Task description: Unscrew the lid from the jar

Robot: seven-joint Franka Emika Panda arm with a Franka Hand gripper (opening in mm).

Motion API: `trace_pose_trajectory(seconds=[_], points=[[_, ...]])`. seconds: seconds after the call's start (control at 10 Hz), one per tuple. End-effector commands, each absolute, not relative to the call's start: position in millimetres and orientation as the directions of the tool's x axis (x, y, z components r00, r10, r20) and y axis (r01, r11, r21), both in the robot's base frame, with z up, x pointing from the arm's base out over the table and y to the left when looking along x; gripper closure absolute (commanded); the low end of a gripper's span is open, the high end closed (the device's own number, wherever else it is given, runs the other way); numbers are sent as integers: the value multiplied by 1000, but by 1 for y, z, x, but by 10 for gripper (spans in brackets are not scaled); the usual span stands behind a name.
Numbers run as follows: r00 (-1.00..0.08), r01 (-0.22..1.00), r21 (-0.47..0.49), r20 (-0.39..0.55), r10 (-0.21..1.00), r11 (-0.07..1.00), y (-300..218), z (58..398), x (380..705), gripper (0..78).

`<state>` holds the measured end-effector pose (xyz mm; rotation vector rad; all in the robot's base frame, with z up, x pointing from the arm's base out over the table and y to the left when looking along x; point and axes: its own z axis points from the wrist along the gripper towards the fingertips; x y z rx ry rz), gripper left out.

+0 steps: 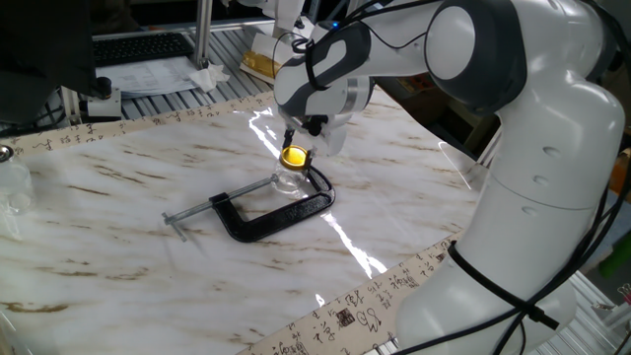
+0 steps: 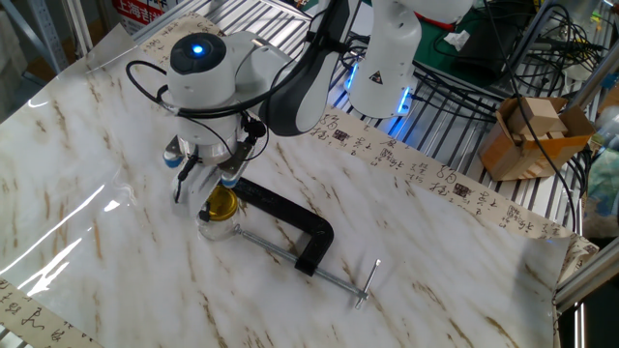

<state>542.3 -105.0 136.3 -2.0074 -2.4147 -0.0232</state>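
Note:
The small clear glass jar [image 1: 287, 181] stands on the marble table, held in the mouth of a black C-clamp [image 1: 276, 219]. The yellow lid [image 1: 293, 156] sits on top of the jar. My gripper [image 1: 301, 136] holds the lid, fingers pointing down. In the other fixed view the gripper [image 2: 204, 181] is closed on the lid, with a finger on either side of the lid [image 2: 221, 202], holding it. The jar [image 2: 215, 226] and the clamp [image 2: 290, 218] show there too.
The clamp's screw rod and handle [image 1: 187, 219] stick out to the left. A keyboard [image 1: 138, 47] and papers lie beyond the table's far edge. A cardboard box [image 2: 527, 135] stands on the rack off the table.

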Motion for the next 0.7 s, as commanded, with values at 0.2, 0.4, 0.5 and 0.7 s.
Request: trace_pose_trajectory(seconds=[0.2, 0.4, 0.5, 0.7], points=[[-501, 865, -13, 17, 865, 501, -102, 135, 541, 764], [-549, 836, -15, 16, 836, 549, -102, 136, 541, 764], [-549, 836, -15, 16, 836, 549, -102, 136, 541, 764], [-671, 740, -28, 34, 741, 672, -99, 137, 541, 764]])
